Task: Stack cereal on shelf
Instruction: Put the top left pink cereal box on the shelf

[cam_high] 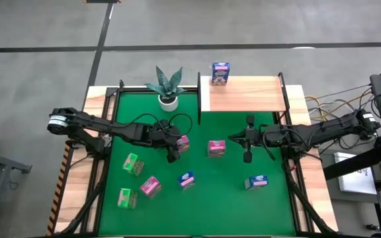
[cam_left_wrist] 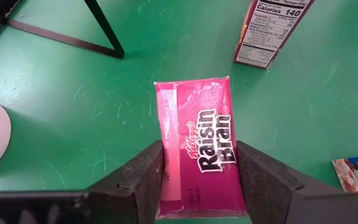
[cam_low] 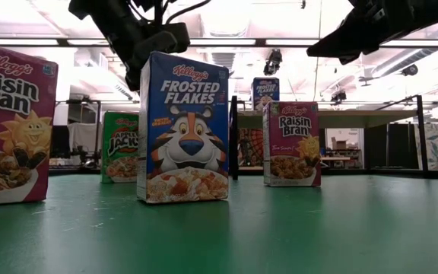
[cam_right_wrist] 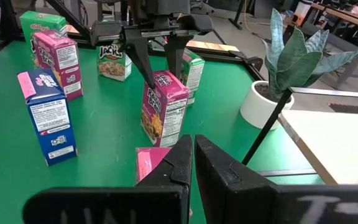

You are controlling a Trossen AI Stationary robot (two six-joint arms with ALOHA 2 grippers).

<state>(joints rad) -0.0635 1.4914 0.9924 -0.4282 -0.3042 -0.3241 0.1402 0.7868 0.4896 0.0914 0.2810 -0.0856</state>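
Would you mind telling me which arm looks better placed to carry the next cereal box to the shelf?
The left. Its hand sits around a pink box, one finger on each side. The right hand is shut and empty, though nearer the shelf, where one blue box stands.

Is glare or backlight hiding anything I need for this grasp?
Low view: ceiling lights backlight both arms into silhouettes, but the Frosted Flakes box label reads fine. Left wrist view: mild sheen on the pink Raisin Bran box between the left gripper fingers, print legible. High view: even light, soft shadows only on the green mat.
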